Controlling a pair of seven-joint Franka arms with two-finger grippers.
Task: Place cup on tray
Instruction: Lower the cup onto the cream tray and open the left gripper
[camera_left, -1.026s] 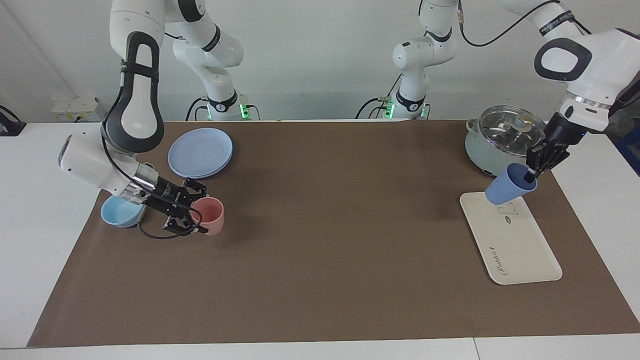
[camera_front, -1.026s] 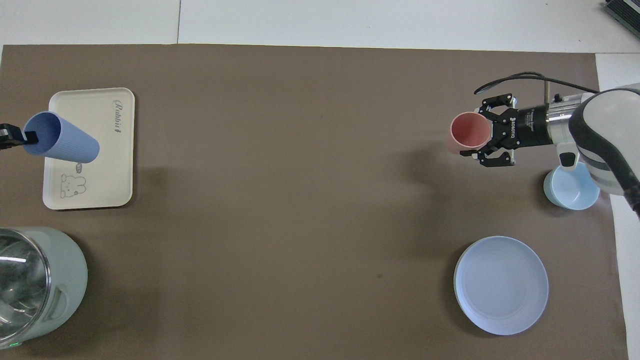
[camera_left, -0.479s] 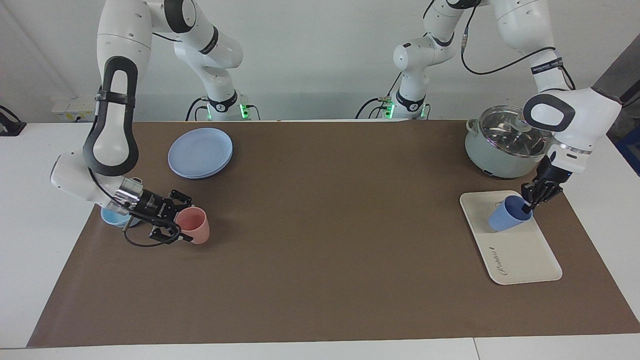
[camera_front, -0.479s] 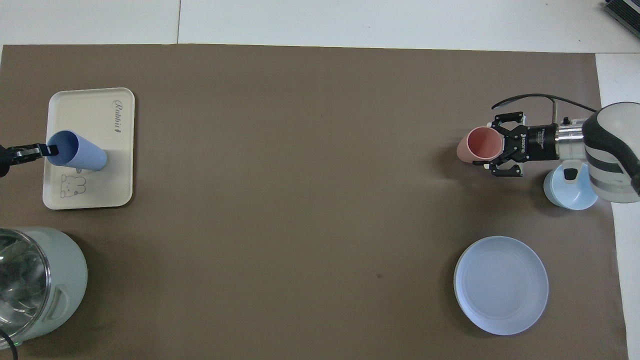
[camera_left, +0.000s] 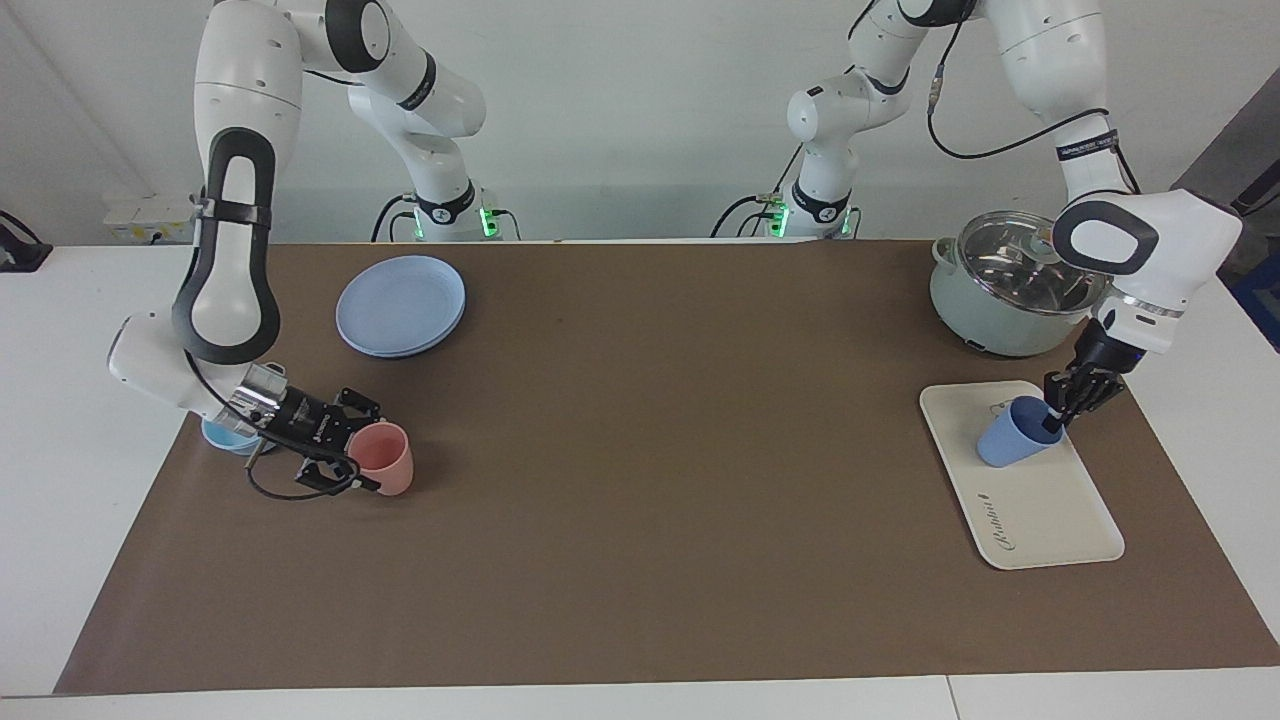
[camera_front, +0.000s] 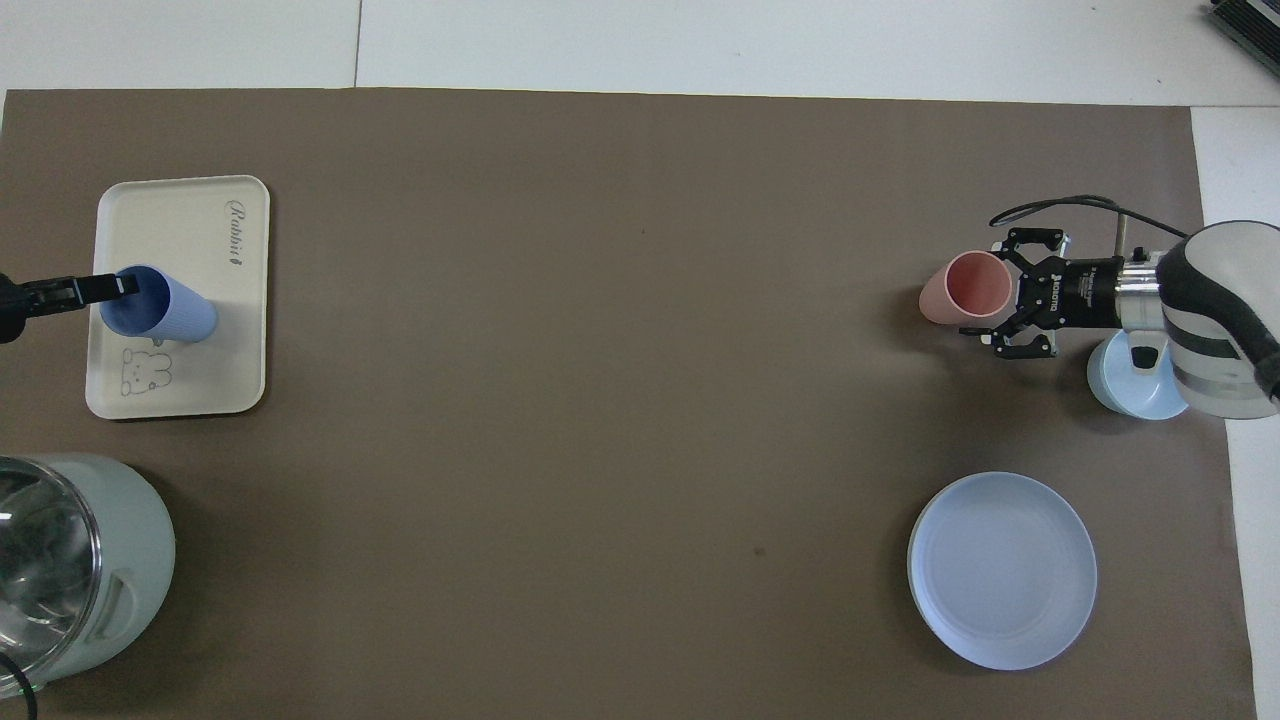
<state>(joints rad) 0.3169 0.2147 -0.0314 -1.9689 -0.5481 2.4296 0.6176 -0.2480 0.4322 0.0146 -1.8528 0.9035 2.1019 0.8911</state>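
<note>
Two grippers, neither one readable. The left gripper (camera_left: 1055, 415) sits at the rim of the cup (camera_left: 1008, 438) and the right gripper (camera_left: 352, 462) at a pink tumbler (camera_left: 388, 472); clamped or let go, I cannot tell. The cup leans on the tray (camera_left: 1050, 515), probably base down. It looks light, stiff and slick, best pinched across the rim wall.

pot (camera_left: 1010, 295) crowding tray (camera_left: 1050, 520) — brown mat (camera_left: 650, 450) middle open
</note>
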